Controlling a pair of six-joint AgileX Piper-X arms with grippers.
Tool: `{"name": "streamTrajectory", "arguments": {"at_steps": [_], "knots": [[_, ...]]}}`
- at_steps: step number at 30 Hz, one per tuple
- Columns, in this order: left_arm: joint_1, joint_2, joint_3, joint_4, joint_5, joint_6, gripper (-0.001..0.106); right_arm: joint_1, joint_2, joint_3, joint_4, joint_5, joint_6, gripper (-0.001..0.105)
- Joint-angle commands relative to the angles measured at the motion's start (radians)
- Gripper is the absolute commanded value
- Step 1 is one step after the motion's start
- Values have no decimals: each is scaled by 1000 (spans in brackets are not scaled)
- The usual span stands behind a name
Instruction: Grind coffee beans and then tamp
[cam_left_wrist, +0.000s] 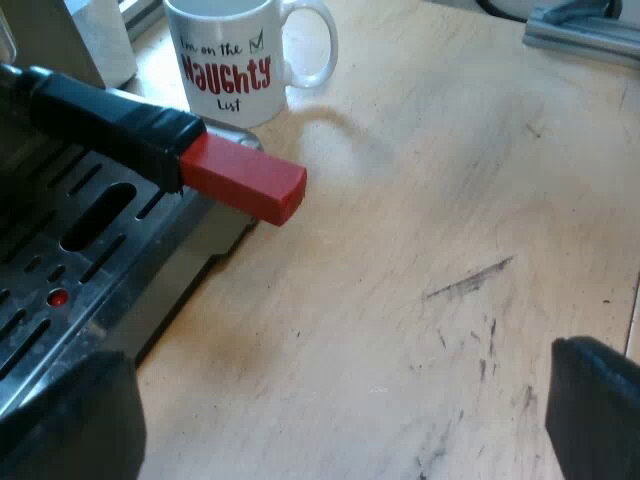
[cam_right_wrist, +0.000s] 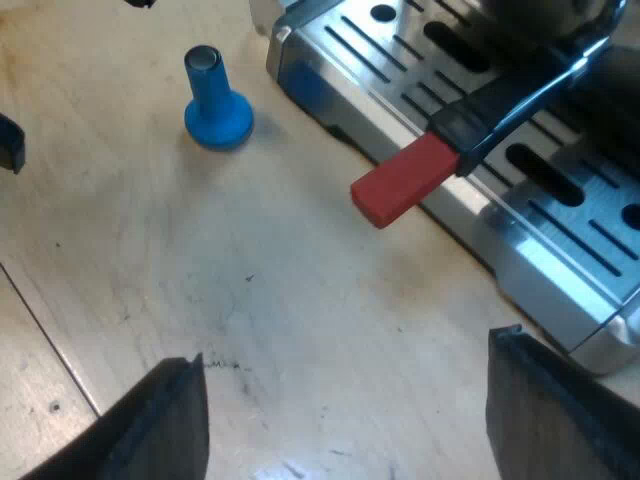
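Left wrist view: the left jaws stood wide apart with nothing between them. One black finger (cam_left_wrist: 62, 425) was over the espresso machine's slotted drip tray (cam_left_wrist: 90, 250), and the other was over bare wooden tabletop (cam_left_wrist: 420, 200).
Right wrist view: the right jaws were also wide apart and held nothing. One finger (cam_right_wrist: 150, 425) was over the tabletop (cam_right_wrist: 250, 300), and the other was near the corner of the drip tray (cam_right_wrist: 560, 210).
Holder handle: the dark handle (cam_left_wrist: 100, 125) ran out over the tray from the machine's front. Its red end (cam_left_wrist: 245, 183) stuck out past the tray's edge above the tabletop, and neither set of jaws touched it. From the right wrist the same handle (cam_right_wrist: 510, 100) and red end (cam_right_wrist: 405, 180) were seen. Whether the holder was locked in, I could not tell.
Tamper: the blue tamper (cam_right_wrist: 215, 105) stood upright on its base on the tabletop, near the tray's far corner and well apart from the jaws.
Mug: a white mug (cam_left_wrist: 235, 60) printed "Naughty List" stood upright on the tabletop, just beside the tray and beyond the red end.
Tabletop: pale wood with dark scuff marks.
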Motion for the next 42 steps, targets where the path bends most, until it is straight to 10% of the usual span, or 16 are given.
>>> {"name": "streamTrajectory", "arguments": {"at_steps": [1,19,24,42], "knots": [[-5,-1,0,-26,12,0,83,27,29,3,-25,16,33,61],[-5,-1,0,-33,11,0,83,140,81,304,-507,304,217,60],[-5,-1,0,-33,11,0,83,140,81,378,-619,321,302,42],[-5,-1,0,-33,11,0,83,142,317,463,-1036,475,343,29]]}}
